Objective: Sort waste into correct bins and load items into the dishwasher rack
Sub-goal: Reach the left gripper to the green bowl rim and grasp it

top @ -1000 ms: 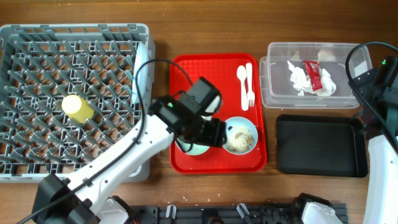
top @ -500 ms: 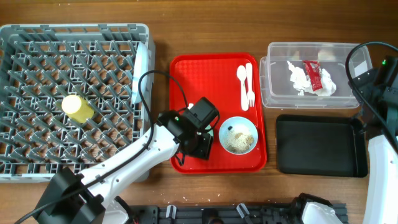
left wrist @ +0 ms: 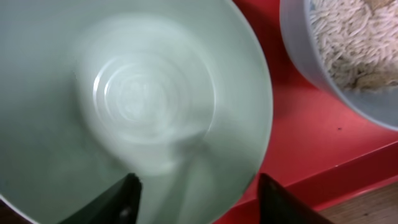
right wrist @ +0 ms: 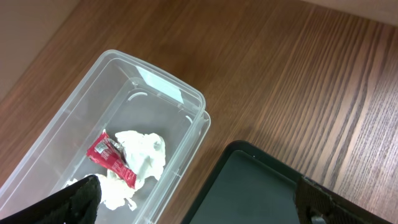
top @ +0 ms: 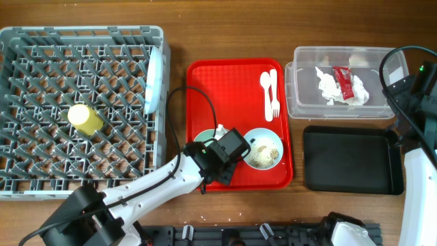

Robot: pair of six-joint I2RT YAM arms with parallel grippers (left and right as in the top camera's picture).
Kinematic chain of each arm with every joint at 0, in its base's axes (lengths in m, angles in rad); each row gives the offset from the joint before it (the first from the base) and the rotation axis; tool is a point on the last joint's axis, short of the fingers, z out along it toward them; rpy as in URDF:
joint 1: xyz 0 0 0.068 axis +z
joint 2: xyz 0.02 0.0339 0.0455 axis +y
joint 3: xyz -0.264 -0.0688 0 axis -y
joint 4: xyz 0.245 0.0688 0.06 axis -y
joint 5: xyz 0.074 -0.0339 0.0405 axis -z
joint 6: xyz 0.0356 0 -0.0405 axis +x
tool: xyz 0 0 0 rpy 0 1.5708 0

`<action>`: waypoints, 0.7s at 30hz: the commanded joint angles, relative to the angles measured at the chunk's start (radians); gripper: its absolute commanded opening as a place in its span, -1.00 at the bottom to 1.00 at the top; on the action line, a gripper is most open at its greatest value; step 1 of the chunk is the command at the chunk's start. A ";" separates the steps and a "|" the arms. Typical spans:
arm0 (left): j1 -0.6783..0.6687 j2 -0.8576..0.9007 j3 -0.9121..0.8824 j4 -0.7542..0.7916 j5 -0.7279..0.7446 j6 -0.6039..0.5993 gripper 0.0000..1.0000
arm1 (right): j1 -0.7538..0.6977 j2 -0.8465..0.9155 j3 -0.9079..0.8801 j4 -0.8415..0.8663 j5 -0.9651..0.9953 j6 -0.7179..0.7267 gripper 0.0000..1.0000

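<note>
Grey rack [top: 82, 31] holds yellow cup [top: 85, 118] and plate [top: 156, 78]. Napkin [top: 329, 85] and sauce packet [top: 345, 82] lie in clear tub [top: 341, 49]. To do: empty bowl [top: 203, 139], rice bowl [top: 264, 152], spoon [top: 265, 85] and fork [top: 274, 92], all on red tray [top: 225, 82]. Left claw [left wrist: 198, 186] is about half open and closing over the empty bowl, gripping nothing. Right claw [right wrist: 199, 190] is wide and empty at far right.

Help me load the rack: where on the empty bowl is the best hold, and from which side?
Take the empty bowl by its rim on the side toward the rice bowl, coming straight down. It sits upright on the red tray and looks wider than the finger gap, so one finger inside, one outside. The open left gripper hangs about there.
</note>
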 commanded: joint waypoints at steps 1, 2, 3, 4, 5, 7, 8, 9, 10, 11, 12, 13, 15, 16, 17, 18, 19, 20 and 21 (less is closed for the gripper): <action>-0.002 0.006 -0.021 0.003 0.024 0.009 0.08 | -0.003 0.002 -0.002 0.002 0.002 0.011 0.99; -0.001 0.006 -0.021 0.003 0.024 0.009 -0.16 | -0.003 0.002 -0.002 0.002 0.002 0.011 1.00; -0.001 0.006 -0.021 0.005 0.024 0.009 -0.35 | -0.003 0.002 -0.002 0.002 0.002 0.011 0.99; -0.001 0.006 -0.021 0.010 0.024 0.009 -0.42 | -0.003 0.002 -0.002 0.002 0.002 0.011 0.99; -0.002 0.006 -0.021 0.010 0.024 0.009 -0.35 | -0.003 0.002 -0.002 0.002 0.002 0.012 0.99; -0.002 0.006 -0.022 0.010 0.027 0.008 -0.32 | -0.003 0.002 -0.002 0.002 0.002 0.011 0.99; -0.001 0.006 -0.022 0.010 0.041 0.006 -0.38 | -0.003 0.002 -0.002 0.002 0.002 0.011 0.99; -0.002 0.006 -0.022 0.010 0.055 0.005 -0.48 | -0.003 0.002 -0.002 0.002 0.002 0.011 0.99; -0.002 0.006 -0.022 0.011 0.056 0.005 -0.49 | -0.003 0.002 -0.002 0.002 0.002 0.011 1.00; -0.002 0.006 -0.022 0.011 0.055 0.005 -0.49 | -0.003 0.002 -0.002 0.002 0.002 0.011 0.99; -0.002 0.006 -0.022 0.014 0.055 0.005 -0.56 | -0.003 0.002 -0.002 0.002 0.002 0.011 0.99; -0.002 0.006 -0.022 0.021 0.055 0.005 -0.63 | -0.003 0.002 -0.002 0.002 0.002 0.011 0.99; -0.002 0.005 -0.021 0.047 0.055 -0.003 -0.88 | -0.003 0.002 -0.002 0.002 0.002 0.011 0.99; -0.002 0.005 -0.021 0.061 0.056 -0.011 -0.92 | -0.003 0.002 -0.002 0.002 0.002 0.011 0.99; -0.002 0.004 -0.018 0.068 0.055 -0.021 -0.92 | -0.003 0.002 -0.002 0.002 0.002 0.011 0.99; -0.001 0.001 -0.010 0.071 0.058 -0.021 -0.92 | -0.003 0.002 -0.002 0.002 0.002 0.011 1.00; -0.001 -0.003 -0.003 0.071 0.058 -0.021 -0.92 | -0.003 0.002 -0.002 0.002 0.002 0.011 0.99; -0.001 -0.012 0.007 0.069 0.061 -0.021 -0.92 | -0.003 0.002 -0.002 0.002 0.002 0.011 0.99; -0.001 -0.023 0.016 0.068 0.066 -0.021 -0.92 | -0.003 0.002 -0.002 0.002 0.002 0.011 1.00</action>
